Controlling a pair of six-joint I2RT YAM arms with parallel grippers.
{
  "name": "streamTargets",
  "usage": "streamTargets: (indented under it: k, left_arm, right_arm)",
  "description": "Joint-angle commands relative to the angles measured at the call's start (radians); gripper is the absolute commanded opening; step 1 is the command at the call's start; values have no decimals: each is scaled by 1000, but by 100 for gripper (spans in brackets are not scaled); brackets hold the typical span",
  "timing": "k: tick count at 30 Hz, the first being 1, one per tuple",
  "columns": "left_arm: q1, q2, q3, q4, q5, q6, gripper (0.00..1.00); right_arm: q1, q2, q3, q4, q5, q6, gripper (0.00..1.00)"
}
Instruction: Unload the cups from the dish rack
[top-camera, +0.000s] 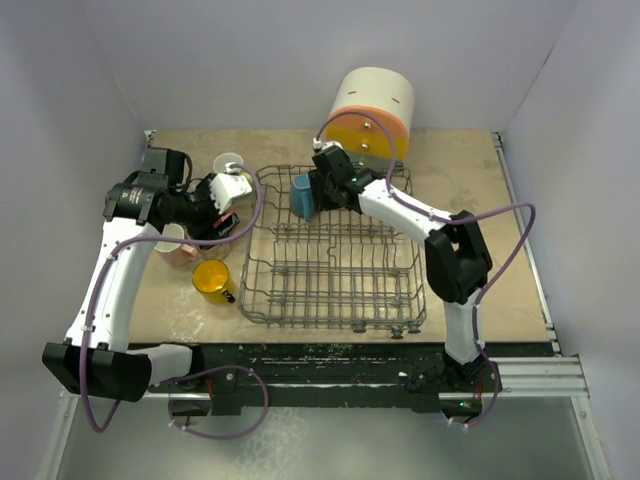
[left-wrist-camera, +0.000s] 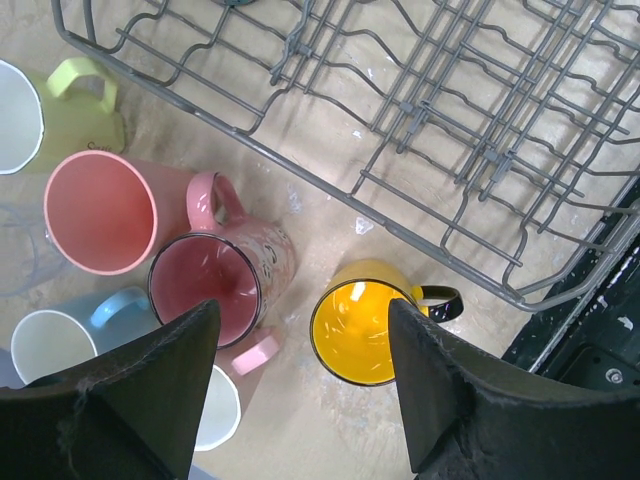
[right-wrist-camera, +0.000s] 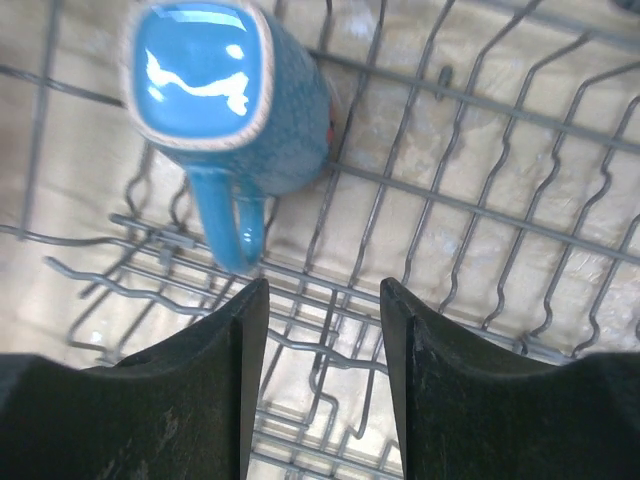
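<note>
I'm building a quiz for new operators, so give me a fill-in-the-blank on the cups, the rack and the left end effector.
1. The only cup in the rack is coloured ____.
2. The yellow cup stands on the table, ____ the rack.
3. The left end effector is open over the table and holds ____.

Missing words: blue; outside; nothing.

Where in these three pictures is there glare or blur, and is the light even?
Right wrist view: white glare patches on the blue mug, pincer fingers dark and soft. Left wrist view: dish rack and yellow cup sharp, no strong glare. Top view: even light, faint shadows.
</note>
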Motion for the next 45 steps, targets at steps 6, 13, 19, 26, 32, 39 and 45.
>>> streamTargets:
  k: [6,13,19,26,32,39,45]
  left_arm:
    - [-2,-37,39,52,2,-48,73]
    - [-2,-35,52,54,-14,-52,73]
    - [-2,-29,52,55,0,-55,73]
    - [-1,-52,22,90,9,-44,72]
    - [-2,-70,-11,133,16,-31,72]
    - [-2,-90,-63,242,16,23,73]
    - [-2,-125,-133,388,77,110,74]
  right_arm:
    - [44,18,112,27,19,28,51]
    - [49,133,223,-11,18,32,51]
    - [49,208,286,-44,77,34,40]
    - [49,170,277,-30,91,31,0]
    - [49,47,287,-15,20,50,0]
    - [46,-113,278,-36,-159,122,0]
    - [25,-292,35,103,-550,281,0]
